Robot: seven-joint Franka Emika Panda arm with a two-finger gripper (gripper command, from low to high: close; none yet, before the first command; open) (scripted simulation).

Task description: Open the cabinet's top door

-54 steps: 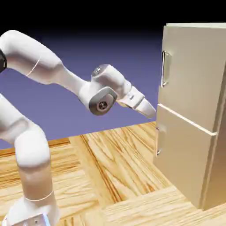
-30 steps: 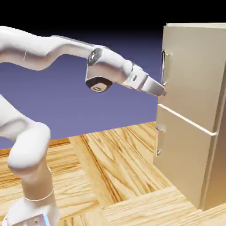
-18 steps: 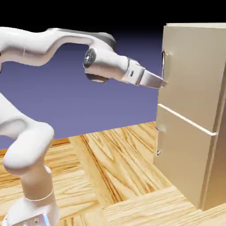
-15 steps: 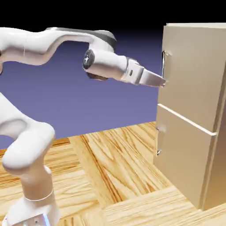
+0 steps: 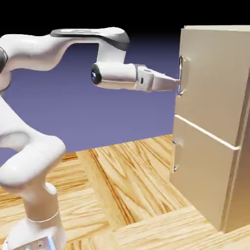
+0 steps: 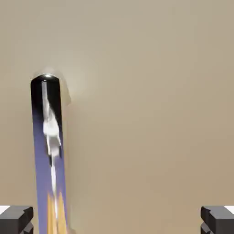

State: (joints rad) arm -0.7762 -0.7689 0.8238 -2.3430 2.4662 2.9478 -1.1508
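Note:
The tall beige cabinet (image 5: 215, 122) stands at the exterior view's right. Its top door (image 5: 217, 73) is flush with the cabinet body, with a slim vertical metal handle (image 5: 181, 75) near its left edge. My gripper (image 5: 176, 84) reaches out level, its tips at the handle's lower half. In the hand view the beige door (image 6: 146, 91) fills the picture and the shiny handle (image 6: 47, 151) runs up the left side, just inside my left fingertip (image 6: 16, 219). My right fingertip (image 6: 218, 219) stands far off, so the gripper (image 6: 117, 221) is open and grips nothing.
Below the top door sits the shorter lower door (image 5: 202, 171) with its own small handle (image 5: 174, 156). The cabinet rests on a wooden floor (image 5: 132, 185). My white arm arches over from the exterior view's left.
The hand has risen from below the handle, levelled out and moved right until its tips reach the top door's handle. The jaws stayed open and the door has not moved.

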